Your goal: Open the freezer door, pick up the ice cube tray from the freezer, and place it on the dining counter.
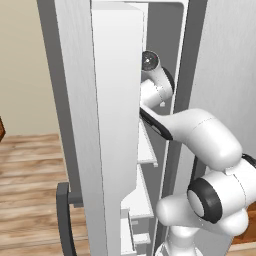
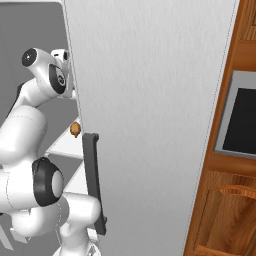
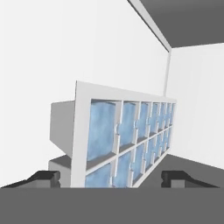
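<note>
Nearest you, the gripper point(image 3: 112, 179) stands spread wide, grasping nothing, one dark fingertip point(image 3: 43, 178) on each side of the ice cube tray point(image 3: 124, 140). The tray sits tilted on its long edge inside the freezer point(image 1: 150, 150), its blue cells facing you, white walls close behind. The open freezer door point(image 1: 85, 125) hides most of the compartment on the left. On the right, the plain silver door point(image 2: 150, 115) blocks the shelves; a small brown item point(image 2: 75, 129) beside its edge is too small to identify.

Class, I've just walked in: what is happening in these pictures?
A white robot arm reaches into the open freezer, past the swung-out freezer door. In the hand view its pincer stands open, one finger on each side of the ice cube tray, but has not yet closed on it.
</note>
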Robot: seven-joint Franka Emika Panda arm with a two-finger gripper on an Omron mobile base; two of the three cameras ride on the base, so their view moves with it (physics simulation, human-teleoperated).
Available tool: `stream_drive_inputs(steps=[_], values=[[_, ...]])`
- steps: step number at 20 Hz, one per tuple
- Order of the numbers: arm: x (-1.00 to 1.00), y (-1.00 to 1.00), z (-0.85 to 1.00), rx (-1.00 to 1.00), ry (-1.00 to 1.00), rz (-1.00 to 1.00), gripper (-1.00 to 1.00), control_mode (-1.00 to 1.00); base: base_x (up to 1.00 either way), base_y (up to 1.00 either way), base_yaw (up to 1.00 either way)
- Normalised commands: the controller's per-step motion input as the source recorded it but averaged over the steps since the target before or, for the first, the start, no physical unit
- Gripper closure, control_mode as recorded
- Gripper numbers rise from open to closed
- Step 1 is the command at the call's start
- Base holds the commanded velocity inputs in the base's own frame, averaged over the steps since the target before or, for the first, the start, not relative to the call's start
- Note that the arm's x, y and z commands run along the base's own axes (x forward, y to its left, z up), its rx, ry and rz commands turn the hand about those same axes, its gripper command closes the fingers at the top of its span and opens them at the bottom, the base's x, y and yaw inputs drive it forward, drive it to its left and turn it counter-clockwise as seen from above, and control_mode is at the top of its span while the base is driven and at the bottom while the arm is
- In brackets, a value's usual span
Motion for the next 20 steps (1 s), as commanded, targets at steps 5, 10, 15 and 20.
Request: stream_drive_inputs(steps=[5,10,15,20], values=[[0.0,0.0,0.0,0.0,0.0,0.0,1.0,-1.0,0.0,0.0,0.0],[0.0,0.0,0.0,0.0,0.0,0.0,1.0,-1.0,0.0,0.0,0.0],[-0.06,-0.01,0.04,0.0,-0.01,0.0,1.0,-1.0,0.0,0.0,0.0],[-0.35,0.0,0.31,-0.02,-0.09,0.02,1.0,-1.0,0.0,0.0,0.0]])
